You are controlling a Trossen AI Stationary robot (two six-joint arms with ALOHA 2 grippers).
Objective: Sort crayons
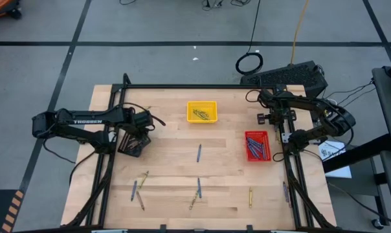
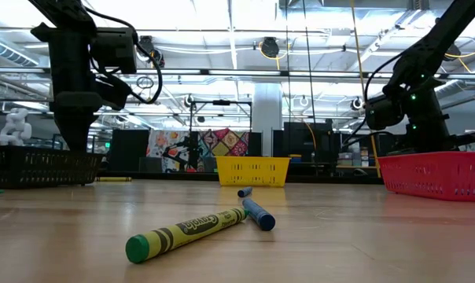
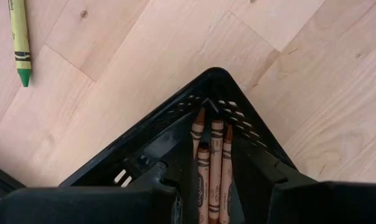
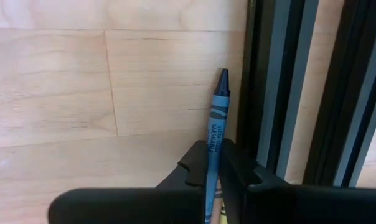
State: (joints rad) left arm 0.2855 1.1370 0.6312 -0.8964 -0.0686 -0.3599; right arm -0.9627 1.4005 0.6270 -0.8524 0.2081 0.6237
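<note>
My left gripper (image 1: 132, 139) hangs over the black tray (image 1: 138, 150) at the table's left, fingers open on either side of several brown crayons (image 3: 211, 155) that lie in the tray's corner. My right gripper (image 1: 283, 133) is at the table's right, between the red tray (image 1: 257, 133) and the frame rail, shut on a blue crayon (image 4: 216, 118). The red tray holds several blue crayons (image 1: 255, 147). The yellow tray (image 1: 190, 105) holds olive crayons. Loose crayons lie flat on the table: a blue one (image 1: 199, 153) in the middle and several (image 1: 144, 179) near the front edge. My right gripper pinches the blue crayon's rear half (image 4: 213, 158) between its two fingers. The crayon lies along the fingers, and its pointed end (image 4: 223, 78) sticks out past the fingertips. I cannot tell whether it is clear of the table.
A black frame rail (image 4: 281, 81) runs close beside my right gripper. A yellow-green crayon (image 2: 186, 233) and a blue one (image 2: 257, 212) lie near the front. Another yellow-green crayon (image 3: 20, 40) lies near the black tray. Bare wood shows around the table's middle (image 1: 169, 152).
</note>
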